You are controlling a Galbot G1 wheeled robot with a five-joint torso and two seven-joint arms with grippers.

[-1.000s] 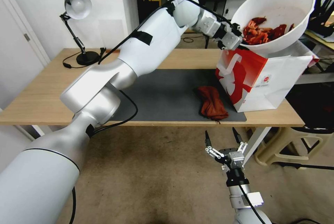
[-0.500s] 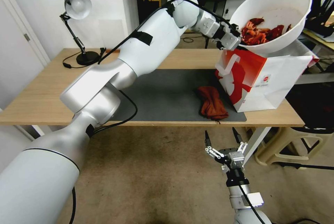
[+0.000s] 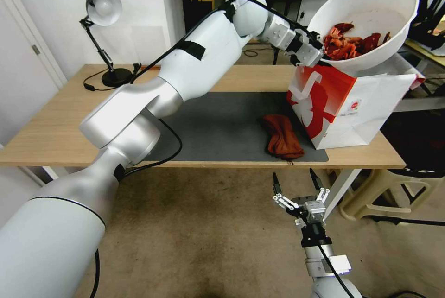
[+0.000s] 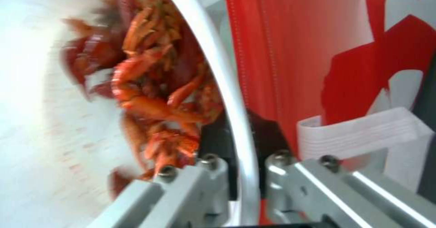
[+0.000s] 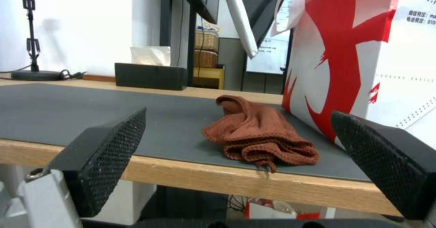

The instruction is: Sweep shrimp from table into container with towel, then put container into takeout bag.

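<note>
- The left gripper [image 3: 319,53] pinches the rim of the container [image 3: 371,20], held tilted over the takeout bag [image 3: 352,103] at 1 o'clock.
- Risk: the shrimp [image 3: 350,43] lie heaped on the low side near the rim; more tilt could spill them, or the rim could slip.
- Compared with half a second ago, the container sits slightly higher and further right.
- The right gripper [image 3: 296,182] hangs spread open below the table [image 3: 55,136] edge at 5 o'clock, near the towel [image 3: 282,136].

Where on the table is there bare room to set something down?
The dark mat is free left of the towel; the wood between it and the lamp too. Crowded right end: takeout bag, left gripper holding container overhead.
</note>
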